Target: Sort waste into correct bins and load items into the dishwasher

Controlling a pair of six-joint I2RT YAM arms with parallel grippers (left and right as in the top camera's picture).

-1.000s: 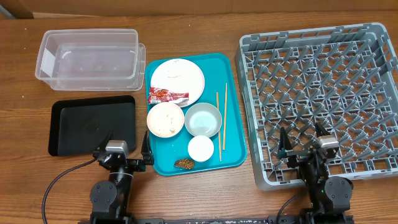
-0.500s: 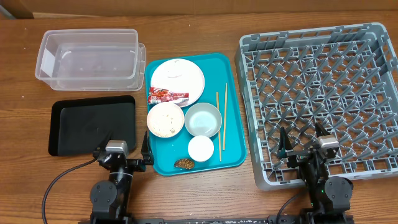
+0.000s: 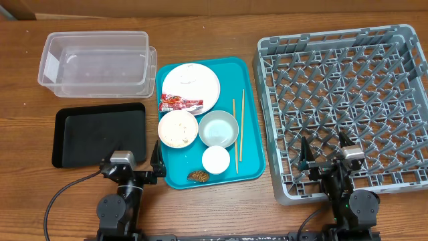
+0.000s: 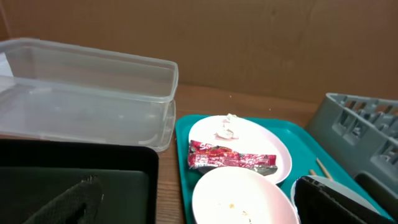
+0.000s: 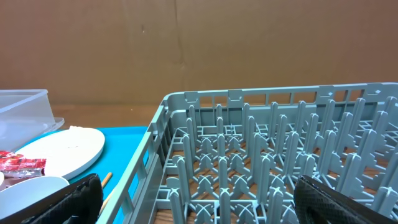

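Overhead: found every piece of the job sitting on the teal tray. Noted the plate at its far end, the wrapper on its left side, the white bowl holding rice bits and the grey bowl in its middle, the cup and the brown lump toward its near edge, and the chopsticks along its right side. Saw the clear tub and the black tray left of the teal tray with nothing in them, and the rack right of it with no dish in it. Judged the task not yet begun: all waste left to sort, all dishes left to load. Placed the left gripper by the teal tray's near left corner and the right gripper well off to its right, over the rack's near edge; both spread wide, gripping nothing.

Left wrist: made out a crumpled tissue on the plate at the teal tray's far end, with the wrapper just nearer. Caught both fingers at the lower corners, far apart, nothing between.

Right wrist: looked across the rack, bare of dishes, with the teal tray's right edge and the plate off to the left. Found dark fingers at both lower corners, parted, clasping nothing.
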